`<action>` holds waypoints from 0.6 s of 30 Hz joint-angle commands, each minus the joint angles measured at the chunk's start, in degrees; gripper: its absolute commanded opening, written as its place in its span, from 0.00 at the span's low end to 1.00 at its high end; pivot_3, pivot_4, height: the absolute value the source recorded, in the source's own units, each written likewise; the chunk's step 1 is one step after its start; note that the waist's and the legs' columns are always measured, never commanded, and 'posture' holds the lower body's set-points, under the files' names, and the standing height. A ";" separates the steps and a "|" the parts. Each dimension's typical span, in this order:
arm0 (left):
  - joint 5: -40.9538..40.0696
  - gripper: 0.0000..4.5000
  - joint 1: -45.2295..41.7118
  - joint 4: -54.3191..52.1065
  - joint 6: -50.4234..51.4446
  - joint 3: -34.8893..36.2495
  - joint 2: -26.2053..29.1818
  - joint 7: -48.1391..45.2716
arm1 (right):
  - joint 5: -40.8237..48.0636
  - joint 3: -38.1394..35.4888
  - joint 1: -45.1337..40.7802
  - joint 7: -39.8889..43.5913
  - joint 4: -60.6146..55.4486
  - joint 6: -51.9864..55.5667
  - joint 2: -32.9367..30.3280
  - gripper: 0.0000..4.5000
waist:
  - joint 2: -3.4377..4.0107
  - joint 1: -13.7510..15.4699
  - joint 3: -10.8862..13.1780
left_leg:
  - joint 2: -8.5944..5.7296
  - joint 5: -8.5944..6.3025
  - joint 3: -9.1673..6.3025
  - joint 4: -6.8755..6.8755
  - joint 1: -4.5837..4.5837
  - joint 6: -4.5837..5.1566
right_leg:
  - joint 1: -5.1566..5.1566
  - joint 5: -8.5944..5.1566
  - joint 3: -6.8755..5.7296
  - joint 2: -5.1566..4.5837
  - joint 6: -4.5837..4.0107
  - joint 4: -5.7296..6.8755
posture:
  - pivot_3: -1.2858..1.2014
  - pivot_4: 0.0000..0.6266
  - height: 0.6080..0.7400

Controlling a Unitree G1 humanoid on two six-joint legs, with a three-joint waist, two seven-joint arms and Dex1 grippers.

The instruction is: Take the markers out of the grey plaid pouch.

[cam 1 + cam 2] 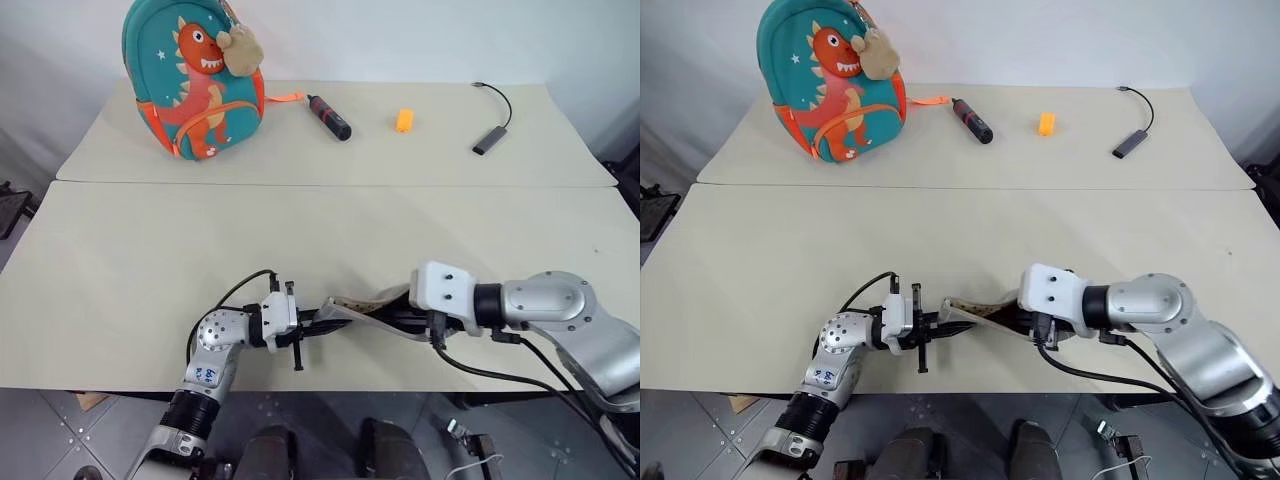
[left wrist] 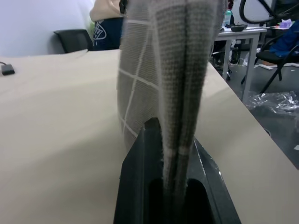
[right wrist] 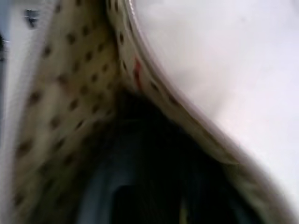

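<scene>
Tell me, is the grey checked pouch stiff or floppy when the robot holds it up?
Probably floppy: the grey plaid pouch sags and curves between the two arms. Its cloth folds flat where the left tool pinches it. It seems light, since that pinch at one end holds it.

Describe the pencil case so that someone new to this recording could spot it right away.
Look along the near edge of the front table, where the two arms meet. Between them hangs the pencil case, a flat grey fabric pouch with thin white grid lines, pinched at one end by the left end effector. Its beige polka-dot lining sets it apart from the teal dinosaur backpack at the far table.
</scene>
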 commanded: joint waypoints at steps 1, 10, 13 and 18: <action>-0.96 0.00 0.07 -1.17 0.56 -0.39 -0.26 0.17 | -2.99 2.82 -1.88 0.66 -1.07 -0.09 0.24 0.35 | 0.00 0.00 0.00 | -0.01 0.00 0.00 0.00 0.00 0.00 | 0.01 0.00 0.00 0.00 0.00 -0.01 | 0.52 0.24 1.00; -1.14 0.00 -0.68 -0.74 1.35 0.05 -0.47 0.67 | -8.38 7.37 -5.68 2.96 1.42 0.70 1.01 0.35 | 0.00 0.05 0.00 | -0.02 0.00 0.03 0.00 -0.01 0.00 | 0.00 0.00 -0.01 0.00 0.00 0.00 | 0.52 0.24 1.00; -1.26 0.00 -0.70 -0.24 1.43 0.29 -0.47 0.76 | -12.02 10.49 -6.89 3.27 5.01 1.66 1.28 0.35 | 0.00 -0.01 0.00 | -0.02 0.00 0.05 0.01 -0.01 0.00 | 0.02 0.00 -0.01 0.01 0.00 0.00 | 0.52 0.24 1.00; -1.29 0.00 -1.38 0.23 1.75 0.30 -0.95 1.08 | -19.07 14.63 -9.81 1.07 10.43 0.38 4.05 0.35 | -0.03 -0.05 -0.03 | 0.00 0.00 0.06 0.05 0.03 0.00 | 0.04 0.00 0.00 0.01 0.00 0.06 | 0.52 0.24 1.00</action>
